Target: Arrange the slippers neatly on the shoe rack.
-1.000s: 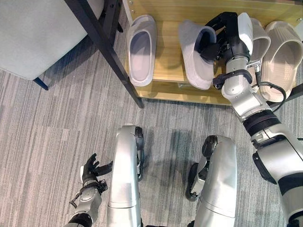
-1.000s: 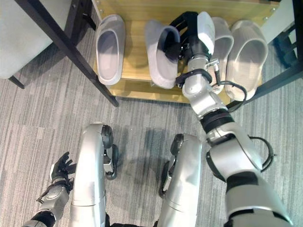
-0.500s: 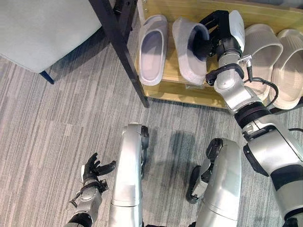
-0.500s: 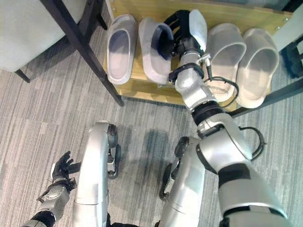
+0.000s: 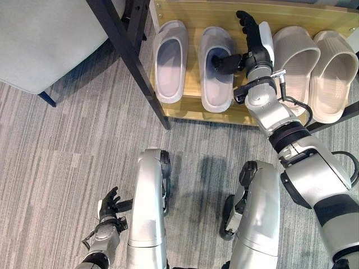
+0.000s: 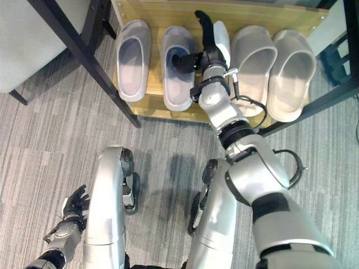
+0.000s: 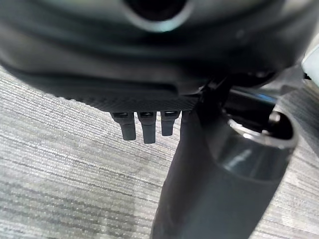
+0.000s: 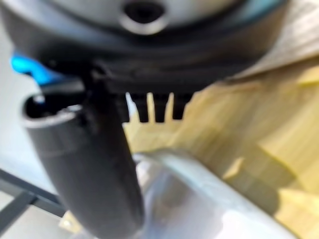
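Two pale grey slippers point(image 5: 170, 61) point(image 5: 216, 68) lie flat, side by side, toes away from me, on the left half of the wooden shoe rack point(image 5: 193, 109). Two beige slippers point(image 5: 294, 56) point(image 5: 334, 68) lie to their right. My right hand point(image 5: 253, 43) hovers between the second grey slipper and the first beige one, open, fingers straight toward the rack's back. Its thumb point(image 8: 94, 169) reaches into the grey slipper's point(image 8: 199, 199) mouth. My left hand point(image 5: 107, 204) hangs low by the floor at the lower left, fingers point(image 7: 144, 127) relaxed and holding nothing.
A black furniture leg point(image 5: 128, 61) slants down past the rack's left end, with a grey seat point(image 5: 45, 39) beyond it. A dark bar point(image 5: 336, 116) crosses by the rack's right corner. Grey striped carpet point(image 5: 67, 151) covers the floor in front.
The second grey slipper, held tilted on its side before, now lies flat beside the first. My right hand's fingers have straightened off it. The camera has shifted.
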`<state>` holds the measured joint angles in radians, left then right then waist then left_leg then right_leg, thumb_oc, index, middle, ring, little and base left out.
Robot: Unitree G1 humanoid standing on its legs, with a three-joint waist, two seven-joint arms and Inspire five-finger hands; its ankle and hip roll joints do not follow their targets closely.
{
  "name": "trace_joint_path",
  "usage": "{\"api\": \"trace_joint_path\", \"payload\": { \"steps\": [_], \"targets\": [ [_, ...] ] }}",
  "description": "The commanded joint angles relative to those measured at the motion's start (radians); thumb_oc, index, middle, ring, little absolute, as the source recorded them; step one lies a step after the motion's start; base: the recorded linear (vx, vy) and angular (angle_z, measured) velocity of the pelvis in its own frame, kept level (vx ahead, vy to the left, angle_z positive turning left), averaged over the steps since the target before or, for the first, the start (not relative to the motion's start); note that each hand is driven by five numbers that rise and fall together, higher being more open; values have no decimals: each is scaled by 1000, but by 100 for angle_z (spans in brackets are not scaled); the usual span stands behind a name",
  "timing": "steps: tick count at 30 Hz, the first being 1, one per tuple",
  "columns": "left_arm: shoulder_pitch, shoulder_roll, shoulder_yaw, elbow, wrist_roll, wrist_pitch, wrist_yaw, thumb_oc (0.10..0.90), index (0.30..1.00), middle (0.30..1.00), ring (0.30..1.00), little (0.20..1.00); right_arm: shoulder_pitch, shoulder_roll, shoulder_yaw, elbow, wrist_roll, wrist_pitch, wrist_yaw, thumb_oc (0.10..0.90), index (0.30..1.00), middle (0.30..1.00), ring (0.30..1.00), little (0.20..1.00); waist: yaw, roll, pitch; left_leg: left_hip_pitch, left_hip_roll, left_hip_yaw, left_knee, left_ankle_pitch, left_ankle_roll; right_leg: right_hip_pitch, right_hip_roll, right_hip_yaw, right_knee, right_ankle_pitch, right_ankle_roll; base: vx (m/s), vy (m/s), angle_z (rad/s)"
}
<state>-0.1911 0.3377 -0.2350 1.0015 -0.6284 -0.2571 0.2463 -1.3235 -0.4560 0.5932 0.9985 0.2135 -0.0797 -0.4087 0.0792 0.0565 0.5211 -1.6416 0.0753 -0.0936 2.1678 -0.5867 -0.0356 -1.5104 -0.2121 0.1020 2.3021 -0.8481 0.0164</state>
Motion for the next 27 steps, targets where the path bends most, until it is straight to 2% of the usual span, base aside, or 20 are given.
{"api": "trace_joint_path", "payload": {
  "steps": [1,5,10,11,16,18,23,27],
  "targets": [
    [68,37,-9,11,-25,-20,-9,800,900,900,900,900,-50,2,-39,-174,-13,-86,-31,800,900,900,900,900,37,-8,-95,97,9,-33,173,-225,51,-41,11,61,21,93,-22,0,0,0],
    [67,27,-6,32,-19,-10,-11,800,900,900,900,900,-16,-12,-65,-251,-64,-76,-50,800,900,900,900,900,23,-8,-91,98,14,-29,176,-228,51,-41,15,68,26,92,-23,-3,2,-4],
    [86,12,19,20,4,2,-27,800,900,900,900,900,160,-44,-195,-481,-146,-99,-82,800,900,900,900,900,5,2,-76,107,12,-16,184,-227,57,-33,18,74,34,91,-25,-7,3,-3],
    [91,10,28,16,26,5,-26,800,900,900,900,900,222,-55,-234,-578,-183,-105,-86,800,900,900,900,900,-3,3,-71,107,10,-14,185,-226,57,-33,20,76,36,90,-25,0,0,0],
    [96,5,42,8,47,4,-16,800,900,900,900,900,329,-46,-307,-731,-248,-109,-96,800,900,900,900,900,-11,6,-67,98,7,-12,192,-225,58,-40,21,79,43,85,-28,0,0,0],
    [91,1,55,12,72,6,-3,800,900,900,900,900,433,-13,-354,-853,-268,-129,-97,800,900,900,900,900,-19,5,-59,86,3,-9,198,-221,58,-52,25,78,50,86,-33,0,0,0],
    [91,-2,69,0,109,2,14,800,900,900,900,900,546,23,-354,-1005,-322,-137,-53,800,900,900,900,900,-27,2,-49,80,-1,-11,200,-214,59,-58,30,75,51,87,-37,0,0,0],
    [102,-11,60,-16,126,3,23,800,900,900,900,900,612,59,-342,-1039,-340,-125,-40,800,900,900,900,900,-33,2,-48,79,-4,-9,196,-209,60,-58,32,76,49,87,-36,0,0,0]
  ]
}}
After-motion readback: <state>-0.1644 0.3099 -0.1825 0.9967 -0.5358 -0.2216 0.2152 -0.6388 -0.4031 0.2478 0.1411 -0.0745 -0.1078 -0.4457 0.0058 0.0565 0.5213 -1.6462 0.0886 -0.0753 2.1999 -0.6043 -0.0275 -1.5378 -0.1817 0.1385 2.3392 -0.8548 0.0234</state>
